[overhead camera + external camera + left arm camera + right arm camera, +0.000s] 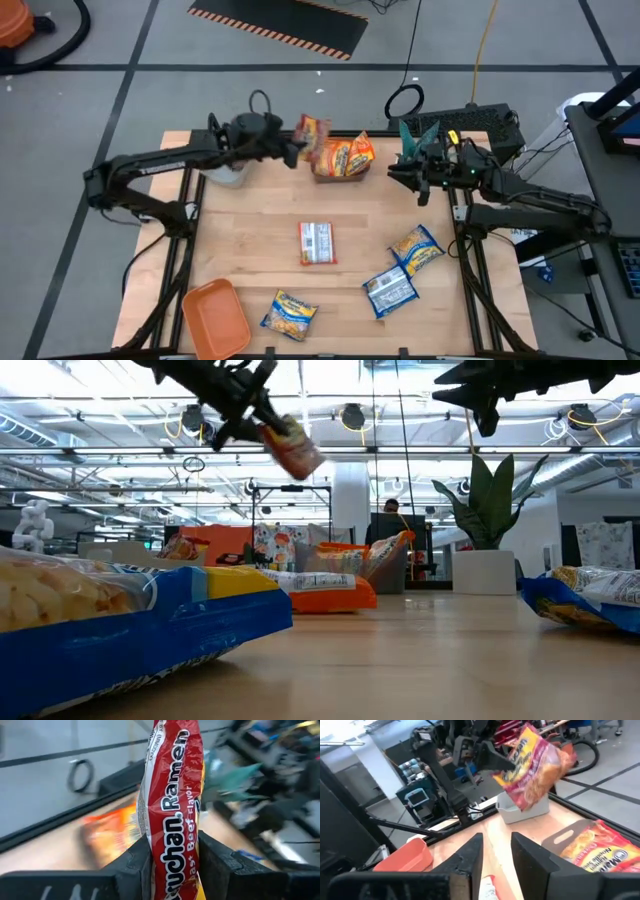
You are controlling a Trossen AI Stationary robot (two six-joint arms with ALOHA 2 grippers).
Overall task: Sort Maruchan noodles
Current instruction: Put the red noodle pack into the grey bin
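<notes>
My left gripper (296,150) is high over the table's far middle, shut on a red Maruchan noodles packet (313,131), which also shows as the red packet (294,448) in the low view. Just beyond it, a bin (343,170) holds orange packets (345,155). My right gripper (398,172) hovers at the far right with a narrow gap between its fingers (470,855) and nothing in it. Several packets lie flat on the table: a red-and-white one (318,243), a blue-and-yellow one (415,250), a white-backed one (388,291) and another blue-and-yellow one (290,313). My left gripper pinches the red packet's two flat faces (172,840) between its fingers (135,865), near one end of the packet. The fingers come from the table's left, slanting a little downward. The packet stands on edge, sticks out past the fingertips and is lifted clear of the table.
An orange tray (215,318) lies at the near left corner. A white container (225,172) stands at the far left under my left arm. A potted plant (490,510) stands at the far right. Bare wood shows in the table's middle left.
</notes>
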